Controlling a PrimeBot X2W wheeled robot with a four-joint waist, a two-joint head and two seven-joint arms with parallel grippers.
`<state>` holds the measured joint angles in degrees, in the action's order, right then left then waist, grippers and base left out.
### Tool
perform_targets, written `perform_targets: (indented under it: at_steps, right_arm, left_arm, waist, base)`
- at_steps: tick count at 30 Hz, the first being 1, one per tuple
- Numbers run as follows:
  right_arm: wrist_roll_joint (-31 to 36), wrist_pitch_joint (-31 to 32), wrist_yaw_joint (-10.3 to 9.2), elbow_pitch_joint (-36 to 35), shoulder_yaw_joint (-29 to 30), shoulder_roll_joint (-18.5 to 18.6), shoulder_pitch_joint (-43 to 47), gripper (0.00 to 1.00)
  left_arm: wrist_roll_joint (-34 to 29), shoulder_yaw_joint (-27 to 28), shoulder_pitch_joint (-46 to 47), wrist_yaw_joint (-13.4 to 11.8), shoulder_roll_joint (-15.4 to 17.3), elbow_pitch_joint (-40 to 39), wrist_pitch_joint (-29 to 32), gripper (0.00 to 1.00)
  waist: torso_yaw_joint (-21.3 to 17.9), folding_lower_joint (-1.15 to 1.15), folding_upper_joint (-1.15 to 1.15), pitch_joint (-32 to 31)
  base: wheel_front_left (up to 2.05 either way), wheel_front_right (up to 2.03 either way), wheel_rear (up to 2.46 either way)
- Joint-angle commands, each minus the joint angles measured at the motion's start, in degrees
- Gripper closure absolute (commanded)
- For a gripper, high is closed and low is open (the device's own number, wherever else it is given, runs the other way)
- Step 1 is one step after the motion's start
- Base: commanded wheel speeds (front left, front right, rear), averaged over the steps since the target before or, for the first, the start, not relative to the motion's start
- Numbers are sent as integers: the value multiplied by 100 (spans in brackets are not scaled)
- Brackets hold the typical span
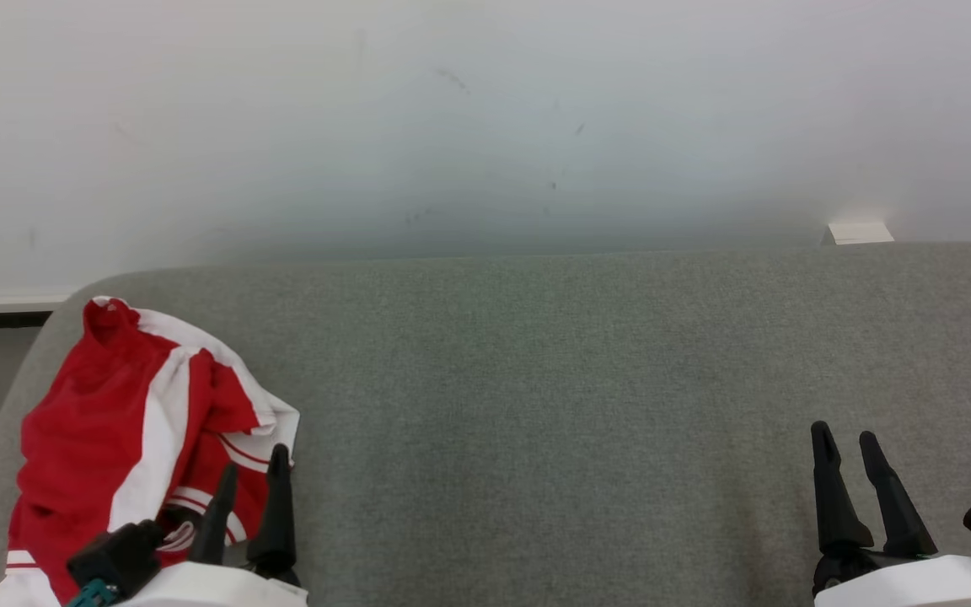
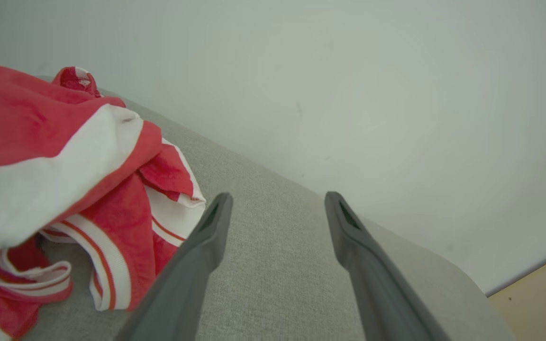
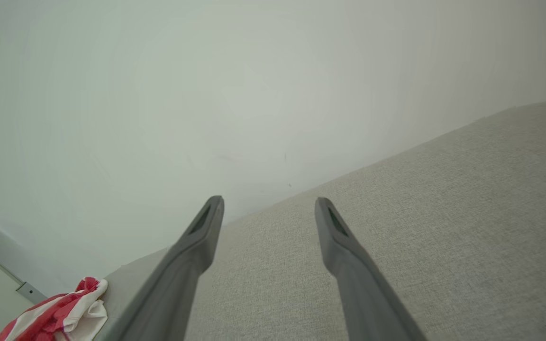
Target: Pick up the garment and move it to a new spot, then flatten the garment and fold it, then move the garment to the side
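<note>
Garment (image 1: 140,421): red with white bands and striped trim, lying in a crumpled heap at the left end of the grey fabric-covered desk (image 1: 536,379), close to its rounded left corner. Folds overlap and one end bunches up toward the wall (image 1: 485,126). It is not flat, folded or lifted.

Left gripper (image 1: 254,464): low at the garment's right-hand edge. The fingers are spread apart with nothing between them. The left wrist view shows bare grey fabric in the gap, with the cloth just beside the left-hand finger. Whether that finger touches the cloth, I cannot tell.

Right gripper (image 1: 844,437): well apart from the garment, over the right part of the desk. Its fingers are also parted and empty. From its wrist camera the garment is a small heap far off at the lower left.

Progress, as I judge it: very early. None of the stages is done as far as the frames show. There is no grip on the cloth, and the wide middle of the desk lies bare, a likely new spot. Left to do are the pick-up, the carry, the flattening, the fold and the final shift to the side. The left arm looks best placed to take the first grasp.
</note>
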<state>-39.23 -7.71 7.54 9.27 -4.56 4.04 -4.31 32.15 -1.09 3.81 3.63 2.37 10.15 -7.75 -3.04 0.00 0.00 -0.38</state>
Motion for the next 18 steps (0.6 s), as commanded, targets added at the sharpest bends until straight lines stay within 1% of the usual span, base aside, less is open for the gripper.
perform_targets:
  at_steps: [1,8,18]
  right_arm:
    - [197,-59,-5,-19,-7,32,-45,0]
    - [716,-168,-6,86,-57,2,-50,0]
    - [1260,-306,-7,161,-128,-19,-75,0]
  left_arm:
    - [-185,-10,-6,-15,46,-19,-53,0]
    - [-647,-49,4,-53,50,-3,-164,0]
    - [-1213,-96,16,-105,55,-84,-301,0]
  waist:
    - [-7,0,0,-6]
    - [-37,0,0,-27]
    - [-68,0,0,-35]
  base:
    - [0,0,0]
    - [0,0,0]
    - [0,0,0]
